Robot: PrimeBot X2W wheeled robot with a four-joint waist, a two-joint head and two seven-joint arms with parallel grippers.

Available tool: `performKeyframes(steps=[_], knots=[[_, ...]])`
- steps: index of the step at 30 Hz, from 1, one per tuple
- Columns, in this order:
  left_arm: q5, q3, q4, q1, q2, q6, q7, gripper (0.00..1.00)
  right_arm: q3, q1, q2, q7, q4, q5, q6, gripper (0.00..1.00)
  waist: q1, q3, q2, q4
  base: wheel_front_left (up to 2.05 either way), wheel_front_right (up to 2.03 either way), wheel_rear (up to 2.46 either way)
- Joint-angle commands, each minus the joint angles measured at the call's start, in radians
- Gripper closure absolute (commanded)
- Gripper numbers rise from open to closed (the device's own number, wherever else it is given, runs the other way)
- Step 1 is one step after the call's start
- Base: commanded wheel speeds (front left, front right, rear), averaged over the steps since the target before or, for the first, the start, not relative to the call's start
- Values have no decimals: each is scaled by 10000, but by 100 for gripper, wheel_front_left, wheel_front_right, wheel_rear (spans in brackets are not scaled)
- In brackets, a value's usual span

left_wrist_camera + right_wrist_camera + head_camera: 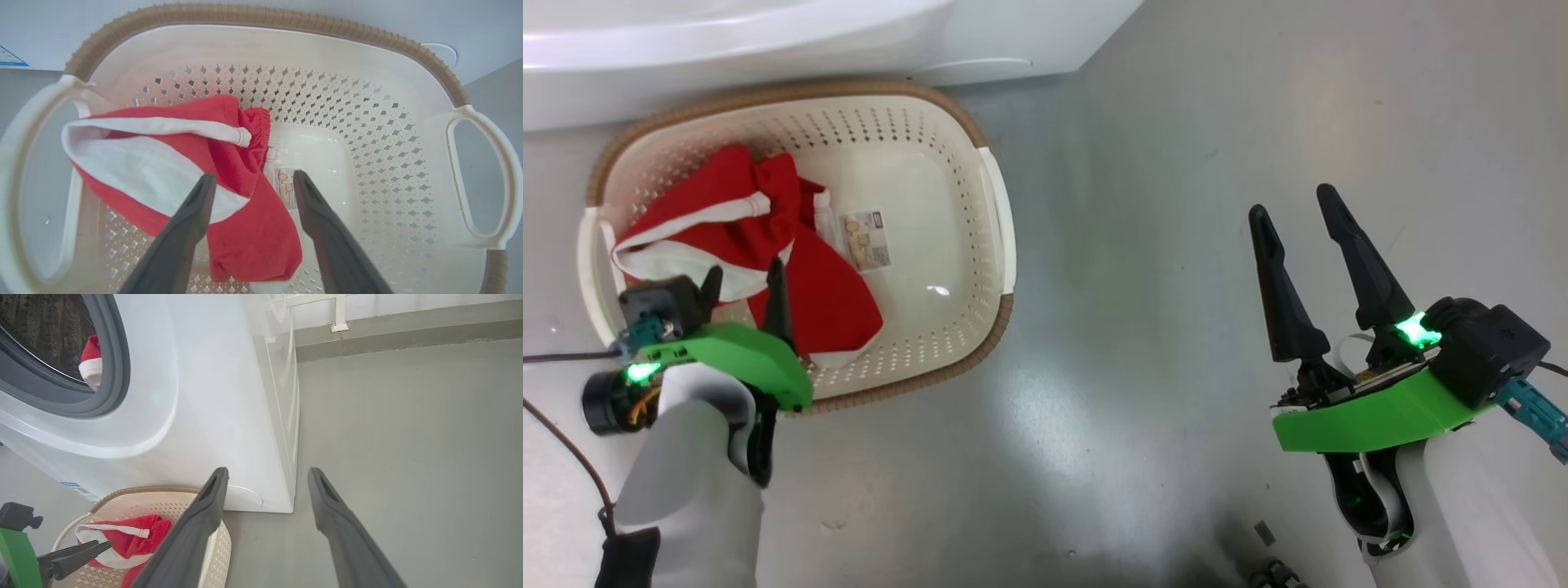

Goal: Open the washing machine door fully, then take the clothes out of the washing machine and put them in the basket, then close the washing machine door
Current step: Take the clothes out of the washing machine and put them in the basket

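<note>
While left gripper (252,174) hangs with jaws apart over the basket (327,61), clothes (229,163) lie loose inside it, unheld; right gripper (1292,200) likewise spread, empty, over floor (1135,245); another red piece (90,355) sits inside washing machine (212,396).

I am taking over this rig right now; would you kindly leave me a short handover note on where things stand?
Left gripper: open, hovering over the basket, holding nothing.
Right gripper: open, empty, over the bare floor.
Things: one red-and-white garment lies in the basket, which sits on the floor in front of the washing machine. Another red-and-white piece lies inside the drum.
Done: drum mouth uncovered, one garment delivered.
Left: fetch the piece from the drum, drop it in the basket, close the door.
</note>
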State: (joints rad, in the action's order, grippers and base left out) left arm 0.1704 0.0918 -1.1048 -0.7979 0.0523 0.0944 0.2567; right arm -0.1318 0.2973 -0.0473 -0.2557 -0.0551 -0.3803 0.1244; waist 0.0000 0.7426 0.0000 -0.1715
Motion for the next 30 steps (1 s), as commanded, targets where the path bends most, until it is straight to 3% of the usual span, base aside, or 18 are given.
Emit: performKeyframes(steps=[1, 6, 22, 30], knots=[[-177, 132, 319, 425, 313, -94, 51, 0, -167, -86, -29, -61, 163, -176, 63, 0, 0, -178, 0, 90, 0, 0, 0], [-116, 266, 1023, 891, 236, -271, 51, 0, -125, -174, -29, -61, 78, -214, 63, 0, 0, -588, 0, 231, 0, 0, 0], [135, 148, 4460, 2535, -6, -28, 51, 0, 59, -517, -29, -61, -199, 456, 63, 0, 0, -1993, 0, 640, 0, 0, 0], [483, -545, 6408, 3476, -17, -235, 51, 0, 331, -791, -29, -61, -300, 696, 63, 0, 0, -2869, 0, 816, 0, 0, 0]])
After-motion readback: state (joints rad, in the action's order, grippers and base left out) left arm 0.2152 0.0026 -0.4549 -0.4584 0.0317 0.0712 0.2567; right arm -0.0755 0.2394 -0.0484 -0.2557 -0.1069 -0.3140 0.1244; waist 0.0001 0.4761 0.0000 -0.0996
